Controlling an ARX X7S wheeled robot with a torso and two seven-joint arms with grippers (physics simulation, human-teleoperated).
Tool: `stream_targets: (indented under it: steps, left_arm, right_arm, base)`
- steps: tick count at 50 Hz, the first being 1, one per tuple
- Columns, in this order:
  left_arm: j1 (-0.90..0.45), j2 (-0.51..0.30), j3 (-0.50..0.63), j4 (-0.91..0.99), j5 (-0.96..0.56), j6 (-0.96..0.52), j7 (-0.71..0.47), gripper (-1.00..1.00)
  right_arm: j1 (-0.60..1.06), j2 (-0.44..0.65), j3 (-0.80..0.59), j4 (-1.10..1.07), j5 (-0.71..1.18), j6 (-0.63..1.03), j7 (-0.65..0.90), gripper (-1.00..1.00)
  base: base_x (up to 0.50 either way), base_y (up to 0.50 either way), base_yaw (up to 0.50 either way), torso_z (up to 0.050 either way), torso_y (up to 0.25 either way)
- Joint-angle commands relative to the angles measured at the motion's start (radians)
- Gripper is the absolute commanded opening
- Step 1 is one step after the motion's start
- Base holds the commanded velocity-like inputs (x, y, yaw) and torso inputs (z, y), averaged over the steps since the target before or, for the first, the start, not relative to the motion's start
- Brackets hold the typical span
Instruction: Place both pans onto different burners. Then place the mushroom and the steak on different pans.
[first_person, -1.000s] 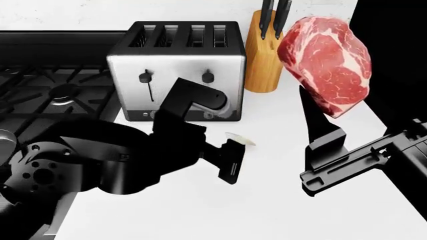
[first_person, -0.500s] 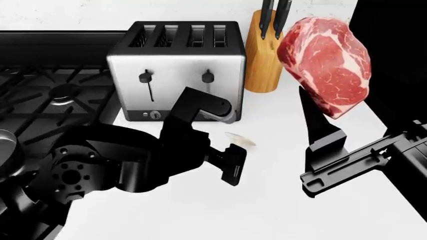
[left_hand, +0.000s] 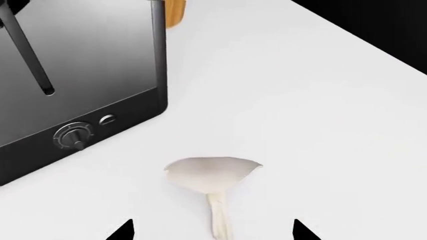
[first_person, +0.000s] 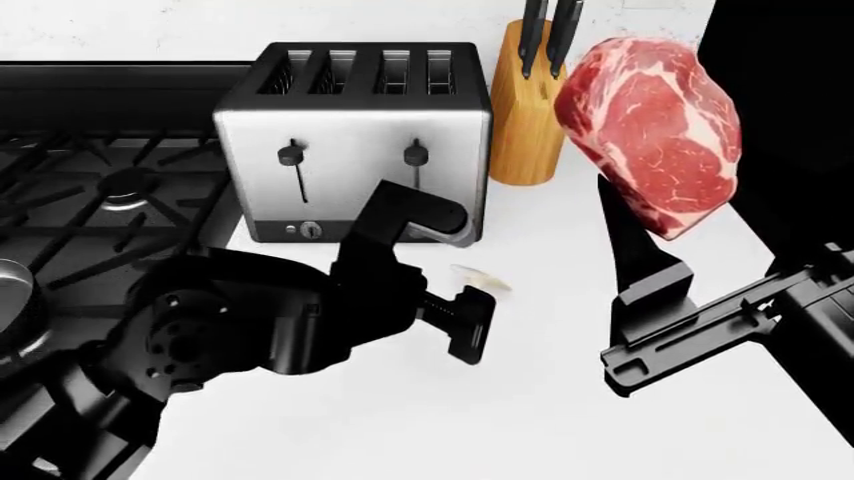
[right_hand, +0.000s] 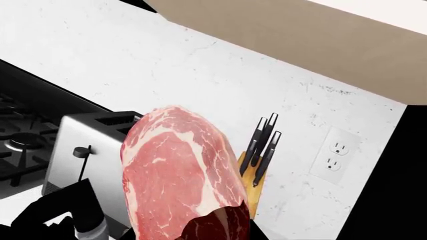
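Right tool (first_person: 625, 215) grips the steak (first_person: 650, 130) aloft, its far finger hidden behind the meat. Left tool (first_person: 475, 318) stands wide over the bench (first_person: 534, 420); the mushroom (left_hand: 212, 180) (half hidden from the head camera) lies between its fingertips, stem toward the tool.

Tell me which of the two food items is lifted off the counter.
The steak, held up by the right gripper; the mushroom lies on the white counter.
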Motion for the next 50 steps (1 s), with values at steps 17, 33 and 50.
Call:
stream_targets:
  steps: [17,33,50]
  left_arm:
    - [0.01,0.034,0.04,-0.116,0.067,0.03,0.108,1.0]
    - [0.012,0.053,0.061,-0.162,0.102,0.05,0.153,1.0]
    - [0.021,0.066,0.084,-0.2,0.118,0.052,0.188,1.0]
  right_arm:
    - [0.002,-0.004,0.02,0.002,-0.008,0.014,-0.004,-1.0]
    - [0.001,-0.012,0.02,0.003,-0.009,0.021,-0.003,-1.0]
    - [-0.008,-0.013,0.03,0.002,-0.008,0.021,-0.006,-1.0]
  base:
    - [0.0,0.0,0.0,0.0,0.001]
    - [0.0,0.0,0.0,0.0,0.0]
    - [0.0,0.0,0.0,0.0,0.0]
